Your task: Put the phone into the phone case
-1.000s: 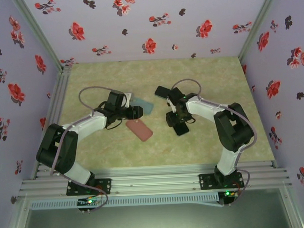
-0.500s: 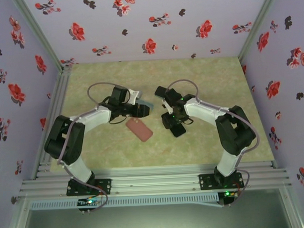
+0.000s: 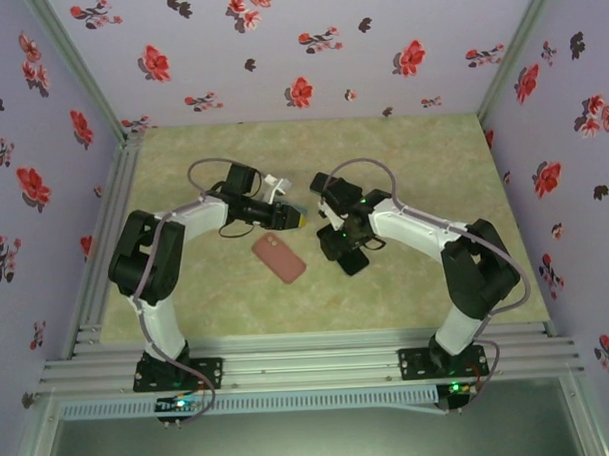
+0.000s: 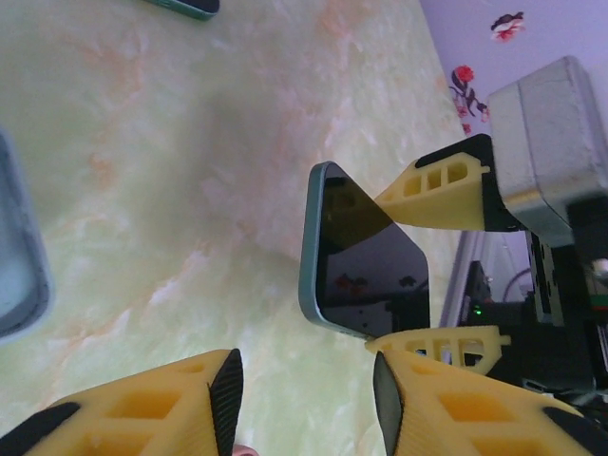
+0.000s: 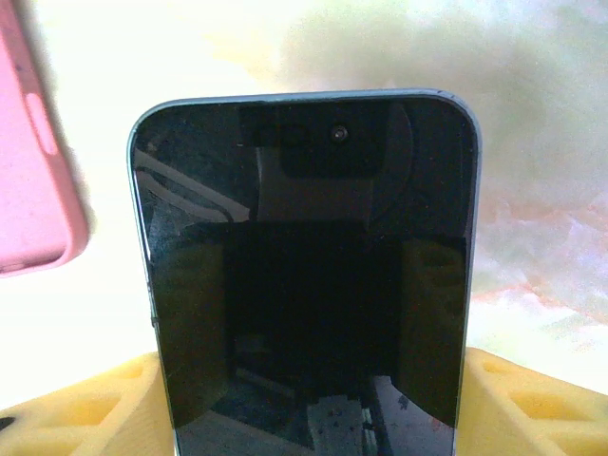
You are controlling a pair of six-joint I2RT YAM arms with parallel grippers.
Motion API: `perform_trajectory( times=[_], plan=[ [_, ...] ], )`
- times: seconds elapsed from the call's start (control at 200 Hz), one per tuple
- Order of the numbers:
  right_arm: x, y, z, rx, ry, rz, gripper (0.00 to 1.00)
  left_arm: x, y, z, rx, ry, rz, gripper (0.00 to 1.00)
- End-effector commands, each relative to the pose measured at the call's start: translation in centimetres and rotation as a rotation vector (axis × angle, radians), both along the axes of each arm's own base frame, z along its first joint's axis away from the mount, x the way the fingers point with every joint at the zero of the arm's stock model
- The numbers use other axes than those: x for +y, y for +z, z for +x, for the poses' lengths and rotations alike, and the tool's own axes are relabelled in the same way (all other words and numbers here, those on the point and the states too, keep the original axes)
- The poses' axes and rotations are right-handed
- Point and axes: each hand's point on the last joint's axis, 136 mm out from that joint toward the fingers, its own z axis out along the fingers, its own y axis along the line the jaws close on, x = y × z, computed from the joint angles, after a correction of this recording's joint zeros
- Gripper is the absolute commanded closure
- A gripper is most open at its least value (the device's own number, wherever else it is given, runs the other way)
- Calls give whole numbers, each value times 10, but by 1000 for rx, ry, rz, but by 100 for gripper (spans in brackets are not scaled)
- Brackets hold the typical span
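One phone (image 5: 304,275), dark screen, pinched by its long sides in the right gripper (image 5: 304,418), raised over the middle of the table (image 3: 437,283). One pink phone case (image 3: 279,257), flat, just left of centre, toward the near edge. The left gripper (image 4: 304,399) has its jaws spread, empty, and faces the phone.

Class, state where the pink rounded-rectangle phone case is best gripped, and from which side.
Probably across its two long edges near the middle, coming down from above: the pink rounded-rectangle phone case lies flat on the marbled table, free on all sides, narrow across.
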Motion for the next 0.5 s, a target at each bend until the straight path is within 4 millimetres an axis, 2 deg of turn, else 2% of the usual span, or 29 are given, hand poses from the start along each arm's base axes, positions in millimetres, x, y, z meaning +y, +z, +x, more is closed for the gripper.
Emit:
perform_trajectory(
  times=[0.0, 0.24, 0.49],
  plan=[
    [7, 25, 1, -43, 34, 19, 37, -3, 8, -7, 28, -72, -56, 56],
    [13, 31, -3, -44, 72, 12, 37, -9, 12, -9, 80, -127, -118, 51],
    [16, 30, -6, -41, 88, 7, 37, -11, 4, -13, 130, -157, -118, 46]
  ],
)
